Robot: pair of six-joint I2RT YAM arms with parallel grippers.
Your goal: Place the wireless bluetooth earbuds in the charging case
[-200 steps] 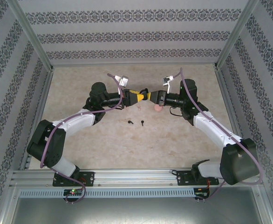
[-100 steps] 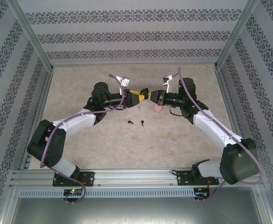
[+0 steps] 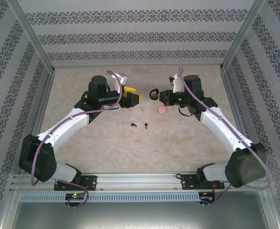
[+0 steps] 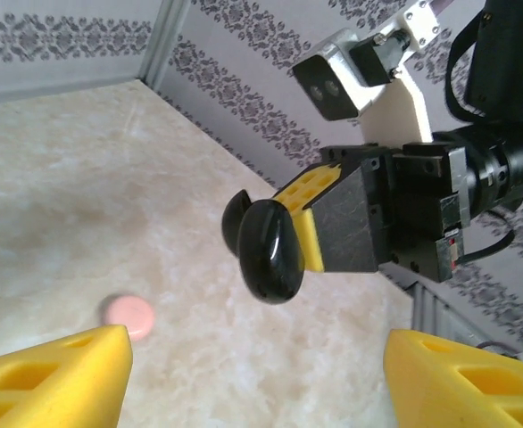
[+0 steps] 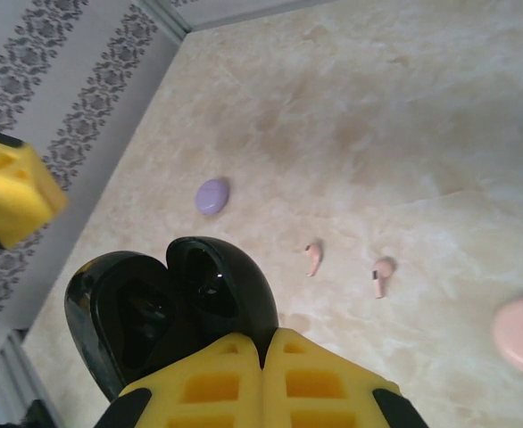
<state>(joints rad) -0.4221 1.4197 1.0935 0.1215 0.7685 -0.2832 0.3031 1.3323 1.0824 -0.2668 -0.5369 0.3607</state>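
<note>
Black earbuds [image 3: 134, 125]: two, loose on the beige marbled table [image 3: 106, 138], near its middle, apart from both arms. Pink earbuds [image 5: 312, 258]: two, side by side on the table, between purple case [image 5: 212, 196] and pink case [image 5: 522, 334], the latter cut off at the frame edge. Black case [image 5: 172, 303]: lid open, clamped in right gripper [image 5: 263, 348], raised off the table; interior too dark to read. Left gripper [image 3: 134, 95]: fingers spread, holding nothing. Walls [image 3: 140, 38]: striped patterned paper, metal posts at the corners.

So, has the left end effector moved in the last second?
Yes. The left end effector has pulled back leftward, away from the black case, opening a gap to the right end effector.
</note>
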